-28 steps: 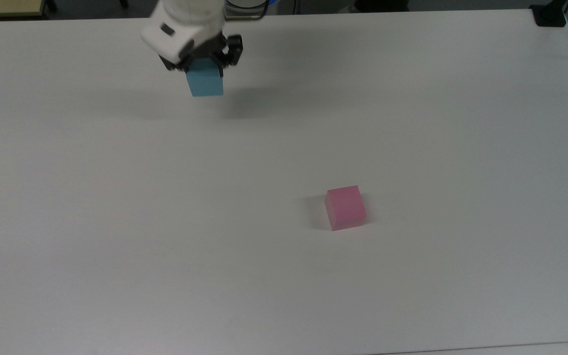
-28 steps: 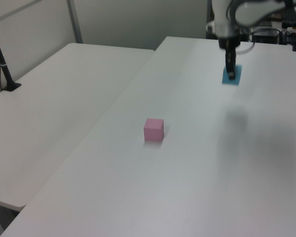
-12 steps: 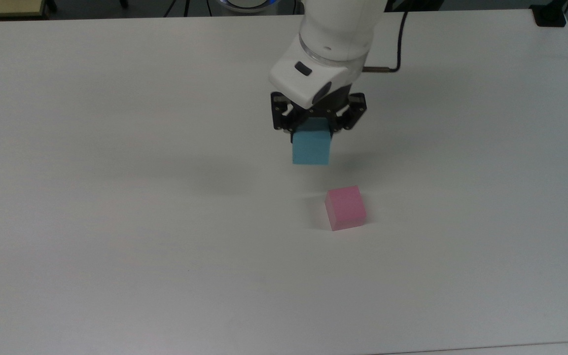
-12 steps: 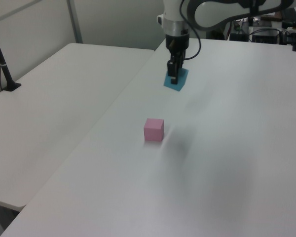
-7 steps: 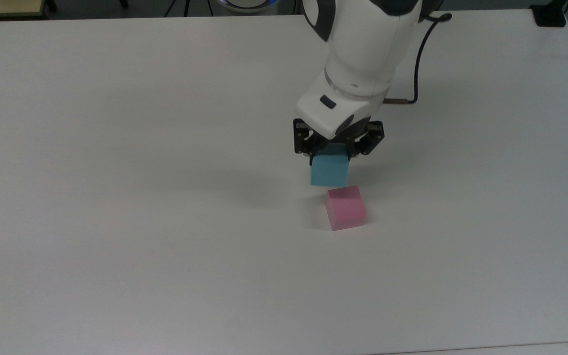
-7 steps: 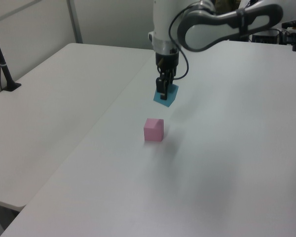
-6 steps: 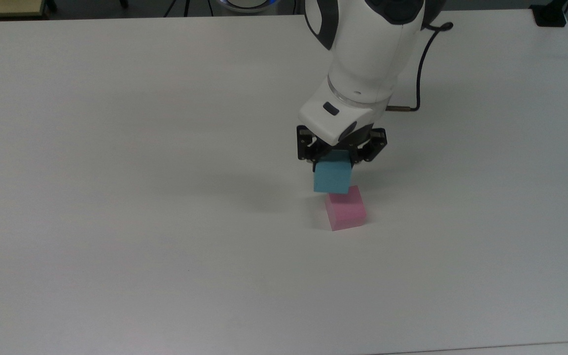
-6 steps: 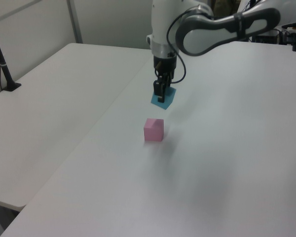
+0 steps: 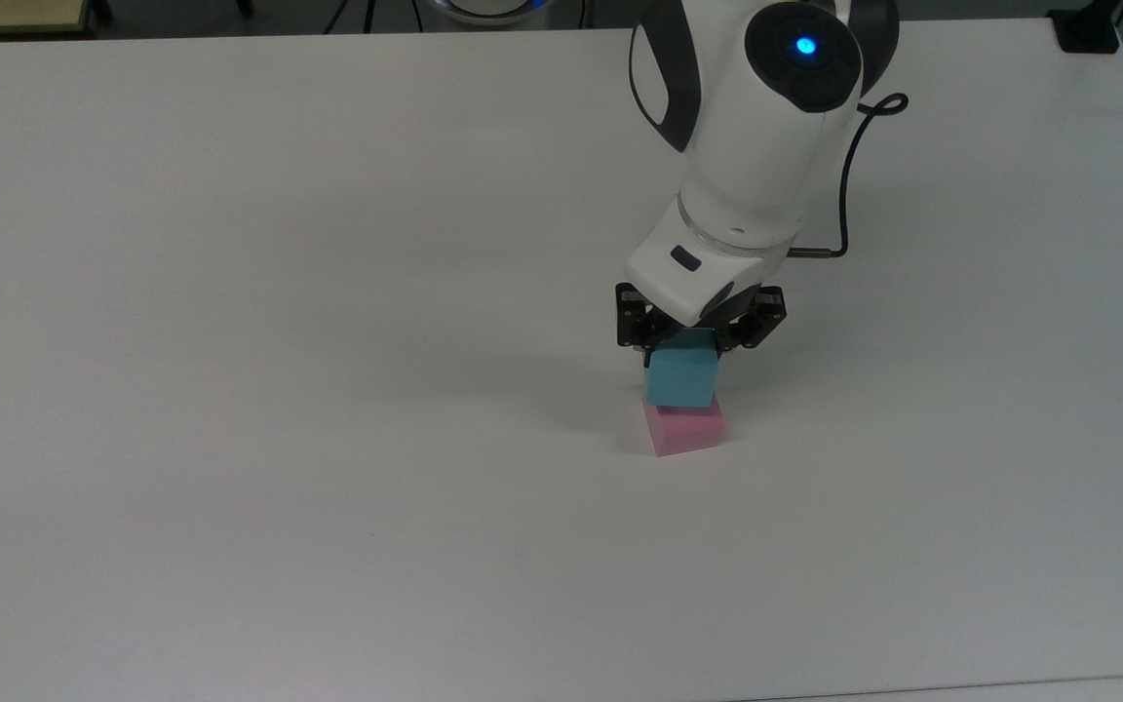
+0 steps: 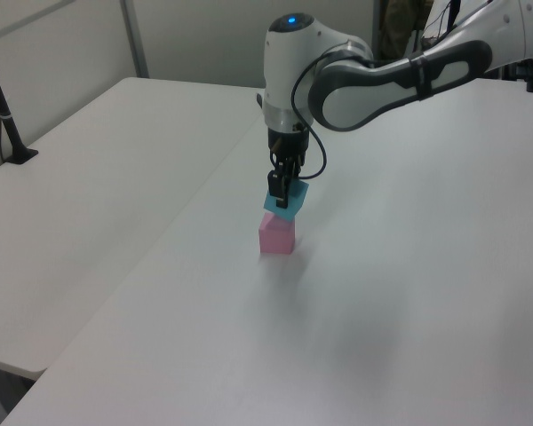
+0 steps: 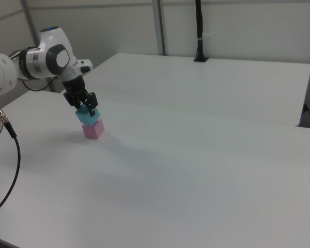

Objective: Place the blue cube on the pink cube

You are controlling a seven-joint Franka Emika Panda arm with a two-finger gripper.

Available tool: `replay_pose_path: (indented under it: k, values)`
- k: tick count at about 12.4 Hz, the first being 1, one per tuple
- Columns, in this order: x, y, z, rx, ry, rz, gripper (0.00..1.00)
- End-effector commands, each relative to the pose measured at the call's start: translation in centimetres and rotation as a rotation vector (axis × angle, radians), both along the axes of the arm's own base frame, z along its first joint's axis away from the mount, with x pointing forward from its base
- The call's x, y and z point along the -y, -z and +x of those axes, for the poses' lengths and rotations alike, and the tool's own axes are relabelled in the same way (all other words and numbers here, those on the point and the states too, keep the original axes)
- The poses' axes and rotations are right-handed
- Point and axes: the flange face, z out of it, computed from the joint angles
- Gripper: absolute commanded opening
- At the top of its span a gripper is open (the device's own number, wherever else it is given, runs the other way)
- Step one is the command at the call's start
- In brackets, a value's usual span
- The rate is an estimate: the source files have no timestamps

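Note:
The pink cube [image 9: 686, 433] [image 10: 276, 236] [image 11: 93, 129] sits on the white table [image 9: 328, 390], right of centre in the top view. Directly over it hangs the blue cube [image 9: 680, 379] [image 10: 285, 204] [image 11: 87, 115], slightly tilted, its lower edge at or just above the pink cube's top; contact cannot be told. My gripper [image 9: 698, 341] [image 10: 282, 186] [image 11: 82, 106] is shut on the blue cube, its black fingers clasping the cube's upper sides. The white arm reaches down from the top view's upper right.
A black cable [image 9: 854, 175] loops beside the arm's wrist. A second white table [image 10: 98, 195] adjoins on the left view's left, with a black post [image 10: 4, 115] on it. A black post base [image 9: 1088, 29] sits at the top view's far right corner.
The gripper has carried the blue cube from the top view's upper left across the table and down toward the front, bringing it from beside the pink cube to directly over it.

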Motion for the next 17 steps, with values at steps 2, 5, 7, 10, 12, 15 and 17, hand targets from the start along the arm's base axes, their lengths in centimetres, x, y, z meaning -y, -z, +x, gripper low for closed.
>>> replay_pose_path:
  k: [2,5,7,10,12,15,17]
  values:
    - [-1.2,0.8,0.4,0.019,0.003,0.028,0.43]
    - [-1.4,1.3,0.4,0.016,0.014,0.028,1.0]
    - [-1.8,1.7,0.1,0.004,0.011,0.025,1.0]
    - [-1.3,-0.8,-0.6,0.014,0.013,0.032,1.0]
    - [0.5,-5.7,-2.5,0.009,0.029,0.04,1.0]
    - [6.6,-14.2,-7.2,-0.044,0.094,0.056,1.0]
    - [11.2,-17.8,-10.0,-0.086,0.138,0.067,1.0]
